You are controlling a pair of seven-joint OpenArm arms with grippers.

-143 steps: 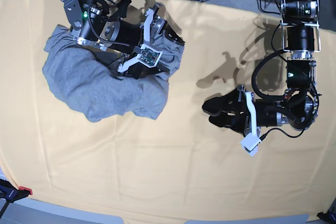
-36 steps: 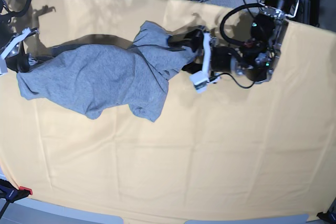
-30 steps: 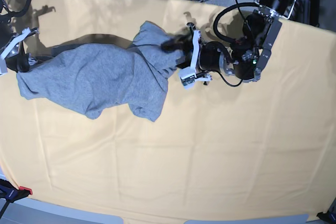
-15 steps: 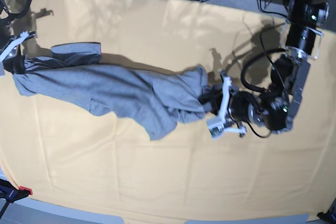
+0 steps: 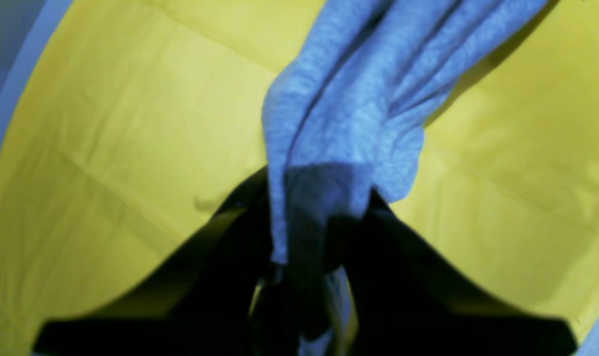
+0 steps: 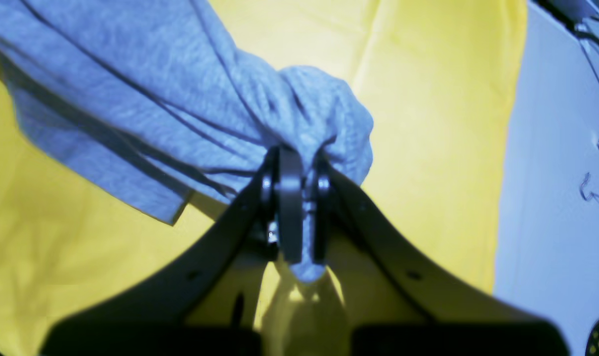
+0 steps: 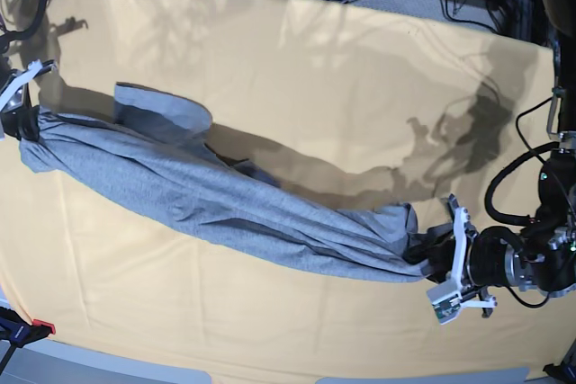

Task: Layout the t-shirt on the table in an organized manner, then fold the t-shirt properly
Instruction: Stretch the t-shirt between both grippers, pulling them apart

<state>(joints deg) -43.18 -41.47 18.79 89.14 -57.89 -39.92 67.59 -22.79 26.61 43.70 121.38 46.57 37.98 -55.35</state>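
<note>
Left gripper [image 7: 421, 256] was clamped on a bunched corner of the t-shirt [image 7: 225, 209], at the right of the base view; the left wrist view showed grey fabric wedged between the dark jaws, only a narrow wad pinched. Right gripper [image 7: 20, 123] was likewise clamped on the opposite end at the table's far left edge, cloth balled up around the closed jaws in the right wrist view.

T-shirt hung stretched between the two grips as a long twisted rope running diagonally across the table [image 7: 297, 87], mostly lifted judging by the shadow under it, with one loose flap [image 7: 162, 110], maybe a sleeve, lying flat near the left end. No lettering or collar clearly visible, so which side faced up couldn't be told.

Risks, as judged:
- Fabric looked taut; more pulling apart could yank the small pinched wad out of either grip, most likely the left one, and the shirt would drop in a heap.
- Shirt was twisted, not spread; lowering it like this would probably lay down a rope with folds trapped inside, not a flat layout.
- Grips seemed to be on arbitrary bunches rather than clean corners or shoulders, so the shirt could land skewed and need regrasping.
- Right gripper sat at the table's edge; setting down there could leave that end hanging off the tablecloth.
- Dragging the low-hanging middle could wrinkle the yellow-orange tablecloth [image 7: 270, 330] and catch the loose flap underneath.
</note>
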